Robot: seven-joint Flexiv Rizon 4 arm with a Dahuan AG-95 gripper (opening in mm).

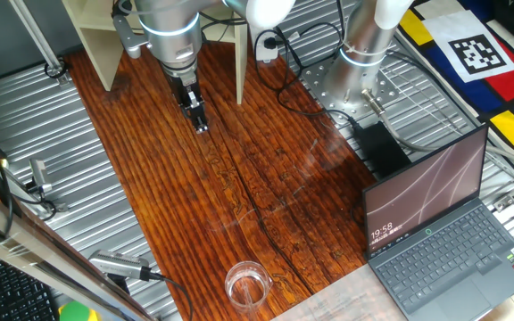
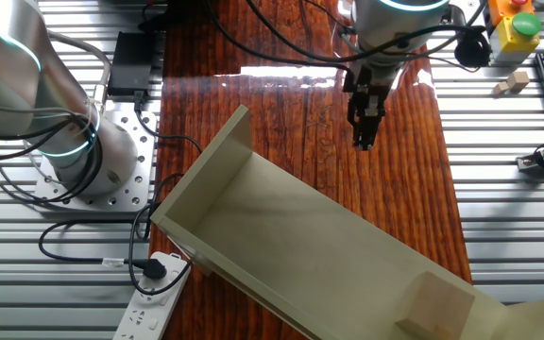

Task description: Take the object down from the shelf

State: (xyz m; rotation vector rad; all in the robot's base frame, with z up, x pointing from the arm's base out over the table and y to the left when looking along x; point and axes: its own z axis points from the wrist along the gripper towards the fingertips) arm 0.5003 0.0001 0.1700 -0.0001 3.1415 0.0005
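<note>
I see the gripper (image 2: 364,140) with fingers together, holding nothing, hanging above the table. I must open it, then approach the wooden cube (image 2: 434,300) on the shelf (image 2: 281,227) squarely.

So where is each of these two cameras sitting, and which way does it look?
One fixed view: high at the laptop end, facing the shelf; arm and gripper show.
The other fixed view: above the shelf, looking down past the wooden cube; gripper and arm base show.
Shared: shelf, gripper, wooden tabletop.
</note>
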